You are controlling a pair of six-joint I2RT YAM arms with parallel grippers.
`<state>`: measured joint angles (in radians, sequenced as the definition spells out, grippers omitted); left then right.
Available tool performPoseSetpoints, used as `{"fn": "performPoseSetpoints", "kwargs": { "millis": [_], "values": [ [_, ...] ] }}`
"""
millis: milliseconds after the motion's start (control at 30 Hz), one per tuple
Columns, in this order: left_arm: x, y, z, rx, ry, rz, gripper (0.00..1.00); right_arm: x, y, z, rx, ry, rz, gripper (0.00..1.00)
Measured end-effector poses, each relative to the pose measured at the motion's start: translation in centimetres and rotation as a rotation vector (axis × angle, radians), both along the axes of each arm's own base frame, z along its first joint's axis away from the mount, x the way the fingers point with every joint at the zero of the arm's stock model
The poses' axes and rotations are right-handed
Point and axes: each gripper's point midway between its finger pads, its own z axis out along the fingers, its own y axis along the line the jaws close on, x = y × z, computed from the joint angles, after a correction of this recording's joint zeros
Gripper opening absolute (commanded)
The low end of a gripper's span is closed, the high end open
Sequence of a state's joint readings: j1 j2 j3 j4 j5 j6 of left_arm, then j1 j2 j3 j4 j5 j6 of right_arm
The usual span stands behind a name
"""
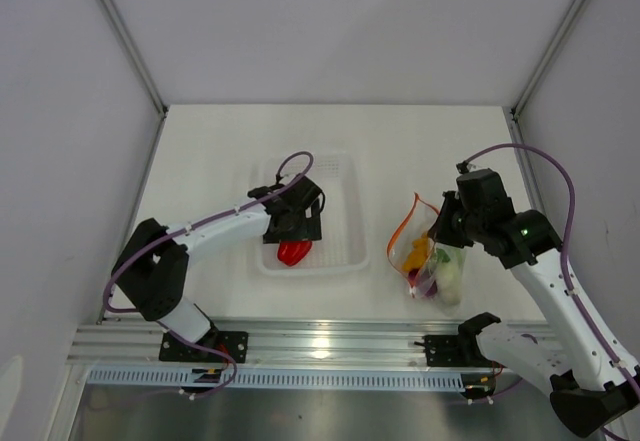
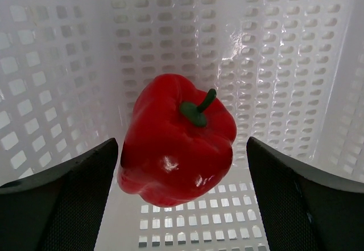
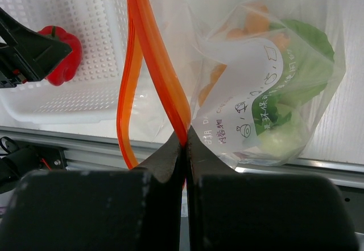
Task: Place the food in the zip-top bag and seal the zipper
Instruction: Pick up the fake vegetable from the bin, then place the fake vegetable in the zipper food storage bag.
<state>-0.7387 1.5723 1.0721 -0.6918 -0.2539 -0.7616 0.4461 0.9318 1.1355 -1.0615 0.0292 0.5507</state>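
A red bell pepper (image 2: 176, 140) with a green stem lies in the white perforated tray (image 1: 335, 251); it also shows in the top view (image 1: 294, 252). My left gripper (image 2: 179, 205) is open, one finger on each side of the pepper, not touching it. My right gripper (image 3: 186, 143) is shut on the orange-red zipper (image 3: 162, 63) of the zip-top bag (image 1: 432, 261) and holds the mouth open. Green cabbage (image 3: 301, 74) and orange-yellow pieces (image 3: 250, 35) lie inside the bag.
The tray's walls (image 2: 57, 63) close in around my left gripper. An aluminium rail (image 1: 320, 341) runs along the near table edge. White enclosure walls stand left, right and behind.
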Motion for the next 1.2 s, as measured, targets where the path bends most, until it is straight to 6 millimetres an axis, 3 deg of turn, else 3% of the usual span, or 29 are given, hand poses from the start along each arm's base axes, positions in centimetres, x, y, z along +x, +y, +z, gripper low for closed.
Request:
{"fn": "performPoseSetpoints", "kwargs": {
  "millis": [167,333,433,467,600,700,767,867,933,1033,1100,1167,1200],
  "values": [
    [-0.8,-0.1,-0.6,0.012,0.014,-0.018,0.94,-0.1,0.0,0.0,0.001,0.002,0.0,0.0],
    [-0.8,-0.6,-0.8,0.001,0.003,-0.032,0.85,-0.2,0.0,0.1,0.006,-0.001,-0.003,0.0],
    [-0.8,-0.8,-1.5,-0.016,-0.007,-0.036,0.68,-0.2,0.0,0.1,0.006,-0.002,-0.002,0.0],
    [-0.8,-0.8,-1.7,-0.025,-0.013,-0.041,0.58,-0.2,0.0,0.1,0.006,-0.002,-0.002,0.0],
    [-0.9,-1.3,-1.3,-0.07,-0.041,-0.056,0.35,-0.2,0.0,0.1,0.006,-0.001,-0.002,0.0],
    [-0.8,-1.6,-0.8,-0.088,-0.055,-0.069,0.24,-0.2,0.0,0.1,0.005,0.0,-0.002,0.0],
    [-0.8,-1.7,0.1,-0.102,-0.07,-0.086,0.22,-0.1,0.0,0.0,0.004,0.002,-0.002,0.0],
    [-0.6,-3.1,3.9,-0.174,-0.142,-0.149,0.22,0.0,0.1,-0.2,-0.001,0.012,-0.002,0.0],
    [-0.9,-5.2,8.8,-0.298,-0.235,-0.229,0.19,0.1,0.2,-0.4,-0.005,0.022,-0.001,0.0],
    [-1.8,-8.5,18.4,-0.545,-0.401,-0.362,0.1,0.2,0.3,-0.7,-0.007,0.032,0.002,0.0],
    [-2.4,-10.1,23.1,-0.678,-0.472,-0.442,0.06,0.3,0.5,-0.6,-0.002,0.038,0.007,0.0],
    [-3.5,-12.1,26.6,-0.811,-0.507,-0.541,0.06,0.4,0.9,-0.4,0.01,0.041,0.017,0.0],
    [-3.9,-12.8,27.3,-0.854,-0.507,-0.575,0.06,0.4,1.0,-0.3,0.015,0.041,0.022,0.0]
  ]
}}
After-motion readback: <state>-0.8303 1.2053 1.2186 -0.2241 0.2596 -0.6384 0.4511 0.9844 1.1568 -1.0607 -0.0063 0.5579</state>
